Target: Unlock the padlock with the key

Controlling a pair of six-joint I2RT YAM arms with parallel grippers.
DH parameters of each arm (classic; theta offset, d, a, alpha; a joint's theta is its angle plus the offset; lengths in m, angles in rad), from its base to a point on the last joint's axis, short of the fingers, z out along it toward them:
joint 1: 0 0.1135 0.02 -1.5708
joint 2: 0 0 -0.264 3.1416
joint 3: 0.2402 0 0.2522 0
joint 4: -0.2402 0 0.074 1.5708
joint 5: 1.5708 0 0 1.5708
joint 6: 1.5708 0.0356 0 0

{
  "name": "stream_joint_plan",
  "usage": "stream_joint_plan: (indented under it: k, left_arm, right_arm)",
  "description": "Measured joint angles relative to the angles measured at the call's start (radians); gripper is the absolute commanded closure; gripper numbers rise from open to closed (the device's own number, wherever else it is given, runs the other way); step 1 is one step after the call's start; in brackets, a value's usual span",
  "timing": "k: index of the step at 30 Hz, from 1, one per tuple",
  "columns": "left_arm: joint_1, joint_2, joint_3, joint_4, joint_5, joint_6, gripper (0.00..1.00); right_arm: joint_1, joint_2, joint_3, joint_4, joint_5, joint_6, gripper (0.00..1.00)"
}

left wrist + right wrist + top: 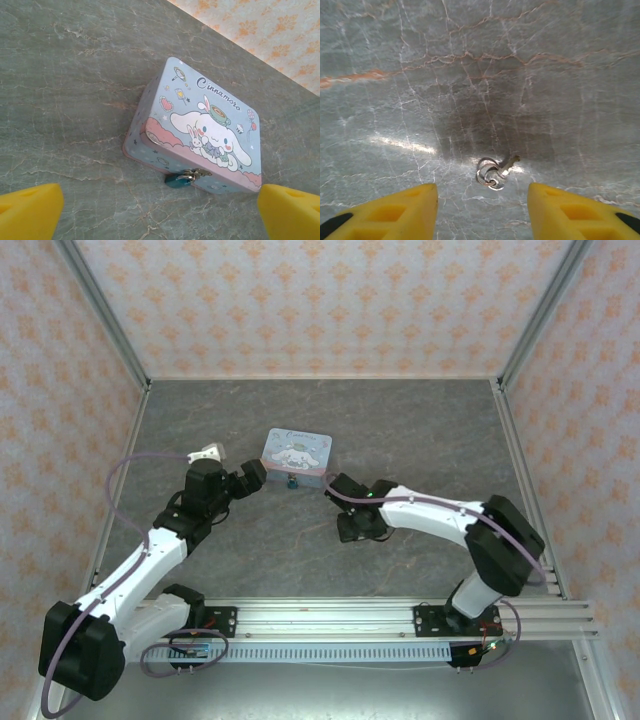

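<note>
Just ahead of the right end effector (481, 202), the key (508, 163).

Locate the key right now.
Right wrist view: the key, on its rings, lies flat on the table, just ahead of the gap between the open fingers of the right gripper, touching neither.

Grey marbled table (420, 430), cartoon-printed pale blue tin (297, 451) far of centre, ringed key (495, 172) nearer, right.

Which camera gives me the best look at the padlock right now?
Left wrist: the padlock hangs from the clasp on the tin, close and unobstructed. In top external the padlock is a tiny teal speck at the tin's near side.
</note>
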Motion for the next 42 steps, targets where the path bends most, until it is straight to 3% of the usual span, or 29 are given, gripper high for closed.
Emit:
stream_joint_plan:
  k: [26, 32, 42]
  left_arm:
    - [0.0, -0.008, 0.015, -0.051, -0.043, 0.023, 0.0]
    - [0.0, -0.016, 0.017, -0.061, -0.044, 0.027, 0.0]
    - [0.0, -0.021, 0.032, -0.08, -0.061, 0.027, 0.0]
  right_arm:
    - [0.026, 0.136, 0.051, -0.06, 0.031, 0.015, 0.67]
    - [0.031, 0.144, 0.056, -0.058, 0.03, 0.017, 0.75]
    - [0.033, 0.124, 0.056, -0.055, 0.05, 0.016, 0.97]
